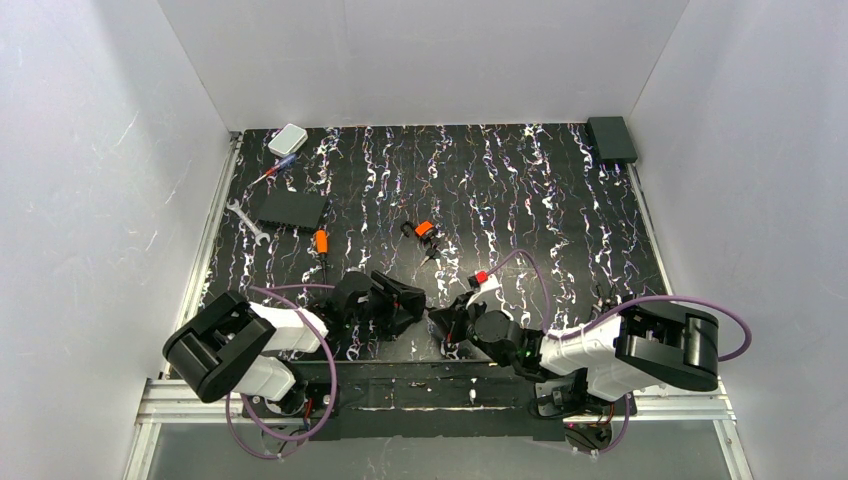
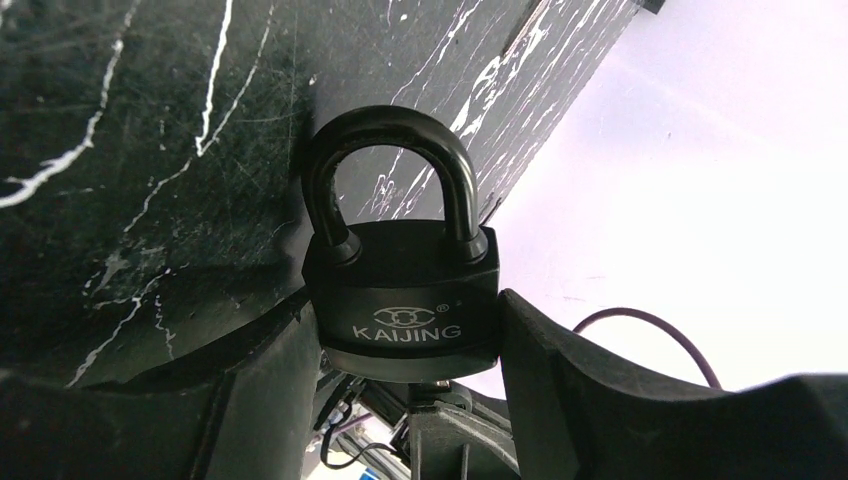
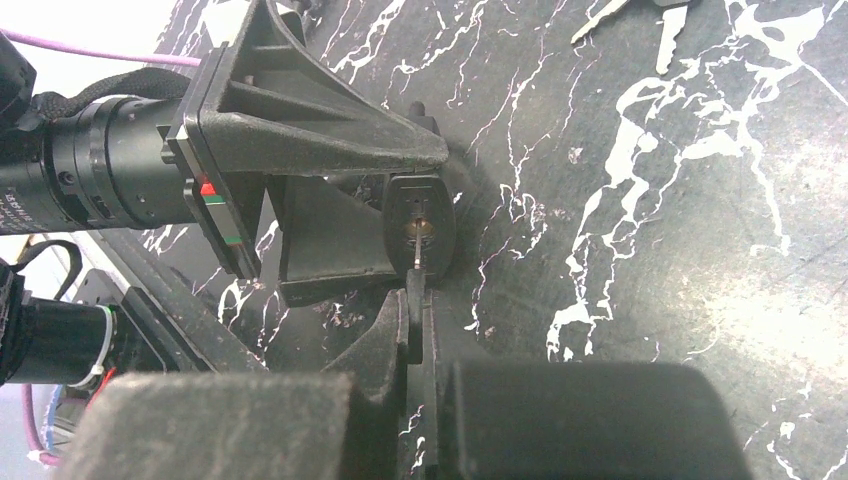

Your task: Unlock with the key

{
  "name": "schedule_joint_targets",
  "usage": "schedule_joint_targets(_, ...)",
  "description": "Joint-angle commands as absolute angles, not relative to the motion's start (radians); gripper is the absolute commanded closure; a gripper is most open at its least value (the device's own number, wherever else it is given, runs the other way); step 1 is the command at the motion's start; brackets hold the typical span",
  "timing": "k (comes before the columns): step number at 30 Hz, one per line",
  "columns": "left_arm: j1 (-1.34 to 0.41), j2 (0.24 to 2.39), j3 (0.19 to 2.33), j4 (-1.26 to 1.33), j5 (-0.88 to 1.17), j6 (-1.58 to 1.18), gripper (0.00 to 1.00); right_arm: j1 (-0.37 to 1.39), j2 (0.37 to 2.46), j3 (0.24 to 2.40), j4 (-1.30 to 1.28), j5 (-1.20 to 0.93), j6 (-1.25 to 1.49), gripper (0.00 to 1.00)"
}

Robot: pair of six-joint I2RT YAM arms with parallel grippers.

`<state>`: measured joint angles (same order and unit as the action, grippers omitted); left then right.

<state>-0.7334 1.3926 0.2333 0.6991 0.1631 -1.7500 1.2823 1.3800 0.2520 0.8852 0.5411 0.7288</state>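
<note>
The left gripper (image 1: 398,300) squeezes the black padlock (image 2: 400,300) between its two fingers. The right gripper (image 3: 418,330) has its fingers pressed together, pinching the tiny key (image 3: 415,285). The key's thin metal tip is right at the keyhole (image 3: 418,230) on the bottom of the padlock.

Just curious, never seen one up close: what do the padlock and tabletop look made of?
Padlock: likely metal, matte black coat; its shackle shines smoothly. Tabletop: black with white veins, marble-look; fine scratches hint at a printed sheet, not certain.
</note>
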Motion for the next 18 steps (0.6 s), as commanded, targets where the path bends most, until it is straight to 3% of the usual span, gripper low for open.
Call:
schedule_joint_targets(1,-0.767,1.399,0.246,0.914,0.394,-1.790,1.00,1.269,1.356,0.317,0.958,0.442,0.704,0.99)
schedule_joint_targets(18,-0.733,1.425,0.213,1.005,0.385,-1.813,1.00,1.269,1.126,0.274,0.731,0.499,0.684,0.99)
